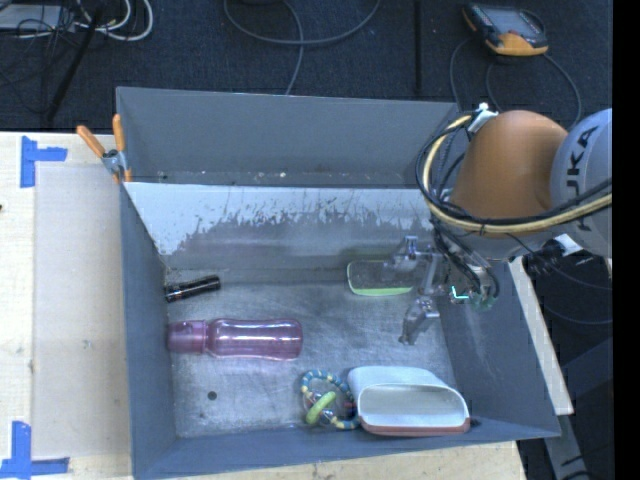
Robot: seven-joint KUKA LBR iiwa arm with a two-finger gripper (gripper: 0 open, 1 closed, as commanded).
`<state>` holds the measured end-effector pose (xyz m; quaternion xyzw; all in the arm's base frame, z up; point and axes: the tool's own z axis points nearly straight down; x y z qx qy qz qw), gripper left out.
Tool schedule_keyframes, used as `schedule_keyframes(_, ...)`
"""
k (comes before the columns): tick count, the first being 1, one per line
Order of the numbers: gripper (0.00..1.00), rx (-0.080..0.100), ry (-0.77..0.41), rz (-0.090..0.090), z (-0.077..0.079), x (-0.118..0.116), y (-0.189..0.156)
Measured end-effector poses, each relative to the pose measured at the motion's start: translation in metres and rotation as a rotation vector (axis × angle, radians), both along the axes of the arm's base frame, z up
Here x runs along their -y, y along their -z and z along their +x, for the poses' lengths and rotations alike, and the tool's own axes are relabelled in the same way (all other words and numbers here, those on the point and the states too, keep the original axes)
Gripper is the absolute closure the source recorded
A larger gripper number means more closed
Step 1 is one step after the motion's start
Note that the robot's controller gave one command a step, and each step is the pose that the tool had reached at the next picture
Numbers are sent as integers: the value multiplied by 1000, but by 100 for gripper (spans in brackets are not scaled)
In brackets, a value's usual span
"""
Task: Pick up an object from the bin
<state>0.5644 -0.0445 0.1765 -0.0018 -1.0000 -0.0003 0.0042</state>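
My gripper (413,290) is low over the bin floor at the right, below the back wall. Its two fingers stand apart, one toward the back and one toward the front, so it is open. A clear, flat thing with a green rim (376,279) lies just left of the gripper. Its right end reaches the gap between the fingers, and I cannot tell whether they touch it. A white tub with a pink edge (408,400) lies on its side in the front right corner, in front of the gripper.
A ring of coloured beads (323,400) lies against the tub's left side. A pink see-through bottle (235,338) lies on its side at the left. A small black pen-like stick (192,288) lies behind it. The arm with its orange cover hangs over the bin's right wall.
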Motion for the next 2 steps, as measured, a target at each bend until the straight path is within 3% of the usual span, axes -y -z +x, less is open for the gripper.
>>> schedule_keyframes(1,0,7,-1,-1,2,0,-4)
schedule_keyframes(2,0,15,2,-1,-10,1,41)
